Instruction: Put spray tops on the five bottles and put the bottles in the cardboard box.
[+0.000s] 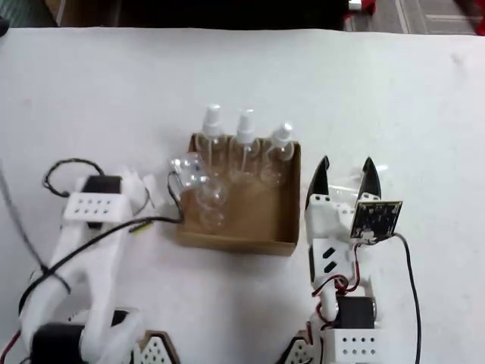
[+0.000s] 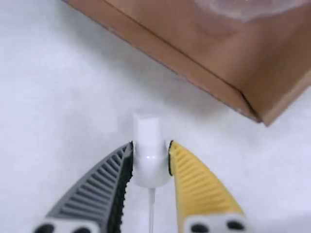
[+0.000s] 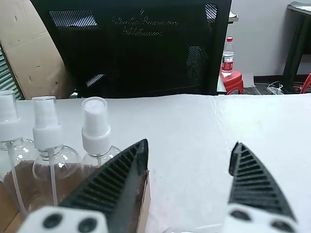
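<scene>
Clamping a spray top (image 2: pixel 146 130) is the left end effector (image 2: pixel 150 148); the right end effector (image 3: pixel 190 144) gapes wide.

White-covered table (image 1: pixel 379 91), black mesh chair (image 3: pixel 131 43) behind it, grey wall (image 3: pixel 257 29), brown cardboard sheet (image 3: pixel 24 48) alongside

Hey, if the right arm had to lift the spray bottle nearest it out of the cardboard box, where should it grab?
I'd grip that bottle by the white collar under its spray head, with the right gripper coming down from above on its own side. The bottle stands upright, the collar is much narrower than the round clear belly, and the middle bottle crowds its other side.
</scene>
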Controlling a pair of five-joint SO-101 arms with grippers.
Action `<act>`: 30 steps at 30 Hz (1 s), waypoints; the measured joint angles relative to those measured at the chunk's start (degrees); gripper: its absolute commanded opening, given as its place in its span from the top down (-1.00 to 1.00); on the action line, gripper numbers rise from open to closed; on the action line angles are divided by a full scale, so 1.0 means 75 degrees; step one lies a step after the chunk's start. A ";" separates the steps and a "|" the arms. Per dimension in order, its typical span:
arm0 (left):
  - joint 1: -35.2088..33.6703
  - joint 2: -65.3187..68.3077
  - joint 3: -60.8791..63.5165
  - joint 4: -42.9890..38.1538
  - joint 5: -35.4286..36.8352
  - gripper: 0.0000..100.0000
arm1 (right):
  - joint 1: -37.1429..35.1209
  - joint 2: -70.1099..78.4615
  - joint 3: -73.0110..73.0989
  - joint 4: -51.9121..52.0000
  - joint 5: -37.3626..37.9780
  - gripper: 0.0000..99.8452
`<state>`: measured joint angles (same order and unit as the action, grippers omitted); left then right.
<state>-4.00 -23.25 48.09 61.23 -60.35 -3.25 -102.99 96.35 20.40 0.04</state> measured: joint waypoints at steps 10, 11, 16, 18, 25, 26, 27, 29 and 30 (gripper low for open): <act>0.0000 -0.3563 -0.2626 0.3294 0.0023 0.95 | 0.0000 0.0000 0.0000 0.0000 0.0000 0.51; 0.0000 -0.3938 -0.2696 0.3329 0.0105 0.95 | 0.0000 0.0000 0.0000 0.0000 0.0000 0.51; 0.0258 -0.5439 -0.2731 0.3153 0.1688 0.95 | 0.0000 0.0000 0.0000 0.0000 0.0000 0.52; 0.0586 -0.5755 -0.2766 0.2942 0.2684 0.95 | 0.0000 0.0000 0.0000 0.0000 0.0000 0.65; 0.2614 -0.5849 -0.2778 0.2286 0.5732 0.95 | 0.0000 0.0000 -0.0129 0.0012 0.0000 0.95; 0.2907 -0.5908 -0.2778 0.2239 0.5849 0.95 | 0.0000 0.0000 -0.0152 0.0105 0.0000 0.98; 0.3188 -0.5990 -0.2778 0.2180 0.5919 0.95 | -0.0012 0.0000 -0.0199 0.0234 0.0000 0.97; 0.3681 -0.6060 -0.2766 0.2063 0.5955 0.95 | 0.0000 0.0000 -0.0492 0.0656 0.0000 0.97; 0.3903 -0.6060 -0.2719 0.1993 0.5955 0.95 | 0.0000 -0.0012 -0.0727 0.0949 0.0000 0.97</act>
<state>25.27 -68.70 27.69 76.18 -15.69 -3.25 -103.08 90.90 27.52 0.04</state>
